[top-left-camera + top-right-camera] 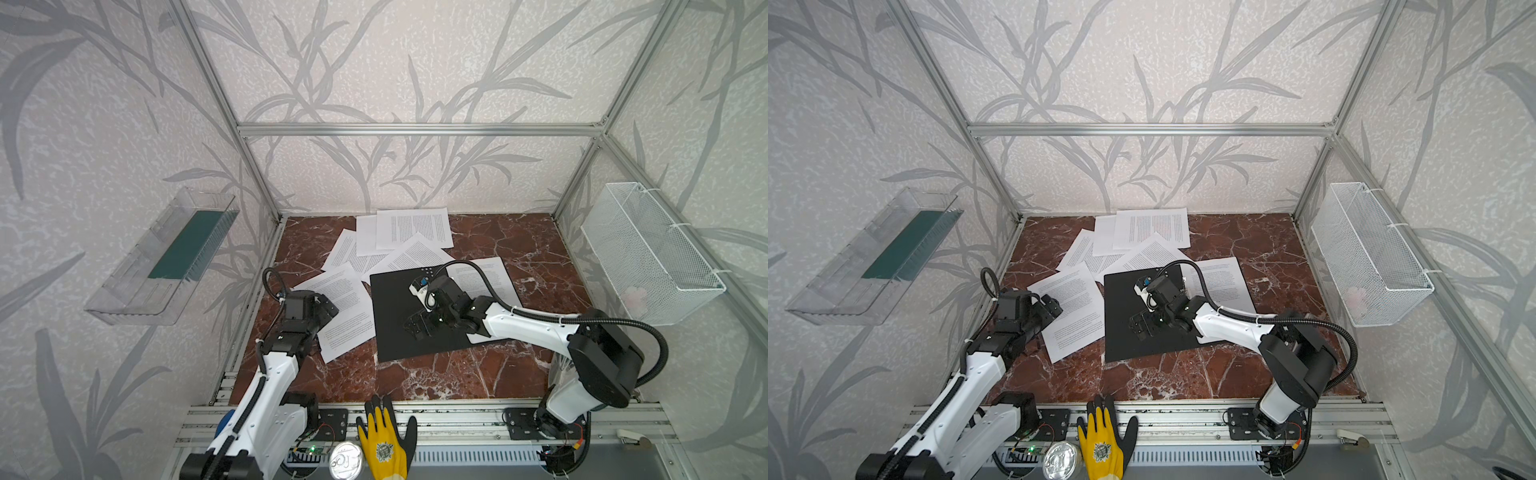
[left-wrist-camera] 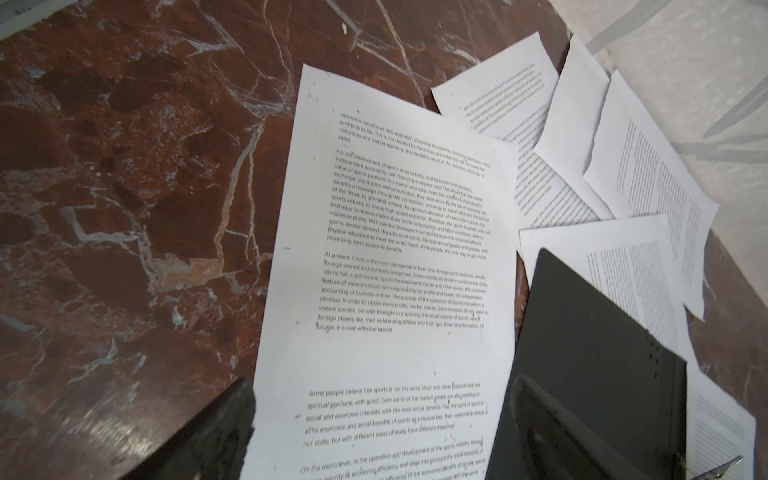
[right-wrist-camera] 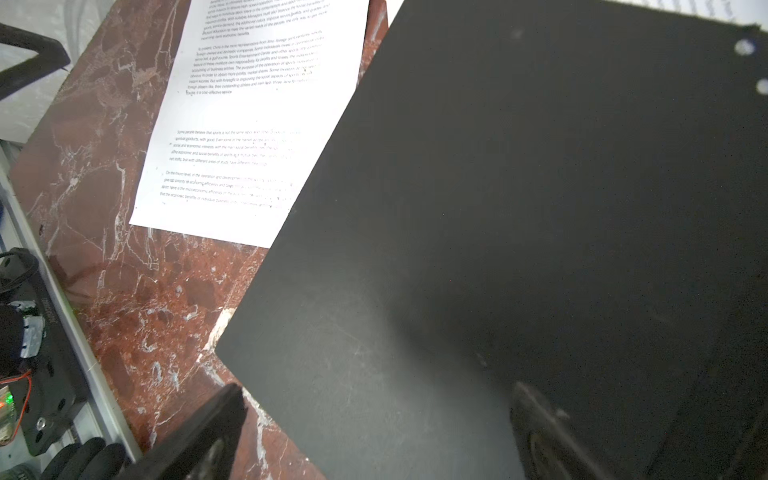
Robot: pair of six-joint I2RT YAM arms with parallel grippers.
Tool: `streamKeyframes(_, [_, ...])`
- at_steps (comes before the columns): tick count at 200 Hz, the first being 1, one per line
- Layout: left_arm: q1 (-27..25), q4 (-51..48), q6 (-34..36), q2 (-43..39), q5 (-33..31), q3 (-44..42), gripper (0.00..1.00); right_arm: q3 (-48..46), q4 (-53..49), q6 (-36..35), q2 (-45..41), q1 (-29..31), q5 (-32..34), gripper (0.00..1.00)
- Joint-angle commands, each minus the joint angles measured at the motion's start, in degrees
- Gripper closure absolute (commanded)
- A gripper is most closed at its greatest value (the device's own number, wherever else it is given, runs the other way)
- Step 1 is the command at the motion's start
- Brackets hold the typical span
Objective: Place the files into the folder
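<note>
On red marble (image 1: 436, 374), matte black folder (image 1: 390, 299) overlaps text-covered white files (image 1: 345, 299); left fingers (image 2: 216, 436), right fingers (image 3: 199, 440) spread.

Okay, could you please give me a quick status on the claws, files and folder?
Both open: left claw over a sheet, right claw over the folder. Folder open, files loose around it. Its edges overlap some.

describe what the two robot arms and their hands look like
The left arm and right arm have white shells with black joints. A black ribbed cable loops along each. The left hand and right hand are black and two-fingered.
</note>
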Motion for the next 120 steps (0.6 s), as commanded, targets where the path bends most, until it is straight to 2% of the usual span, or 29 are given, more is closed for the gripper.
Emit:
streamKeyframes(1, [5.69,10.26,-0.45,3.55,7.78,-1.19,0.05,0.83,3.04,-3.28,2.52,-0.02,-1.02,0.00])
streamKeyframes(38, [14.69,18.83,-3.40,9.90,17.35,-2.63,0.09,1.72,3.83,-5.05,6.93,-0.02,-3.55,0.00])
streamKeyframes(82, [20.03,26.38,-6.67,17.30,23.69,-3.00,0.12,1.36,5.65,-4.50,8.30,-0.80,-6.47,0.00])
streamKeyframes(120, [21.90,23.14,-4.67,20.39,22.32,-1.86,0.12,2.98,5.72,-3.83,11.56,-0.82,-7.95,0.02])
